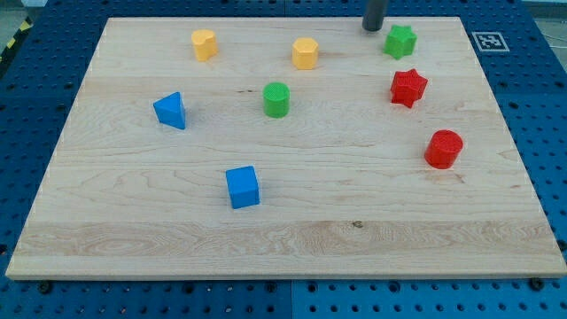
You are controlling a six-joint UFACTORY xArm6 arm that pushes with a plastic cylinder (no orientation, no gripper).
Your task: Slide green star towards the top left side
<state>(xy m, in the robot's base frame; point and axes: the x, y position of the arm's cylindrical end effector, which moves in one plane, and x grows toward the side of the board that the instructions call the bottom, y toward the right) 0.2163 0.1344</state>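
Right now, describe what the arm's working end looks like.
Only a short stretch of it shows at the view's top: a straight, dark grey, round rod ending in my tip. No cables, markings or pincer are visible; the rest is cut off by the frame.

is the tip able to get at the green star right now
Probably yes: my tip stands just to the view's left of the green star, with bare board between them and no other block in the gap.

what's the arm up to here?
My tip sits at the view's top edge of the wooden board, just to the view's left of the green star, with a small gap between them. From that side a push would not send the star towards the top left. The star sits in the board's top right area.
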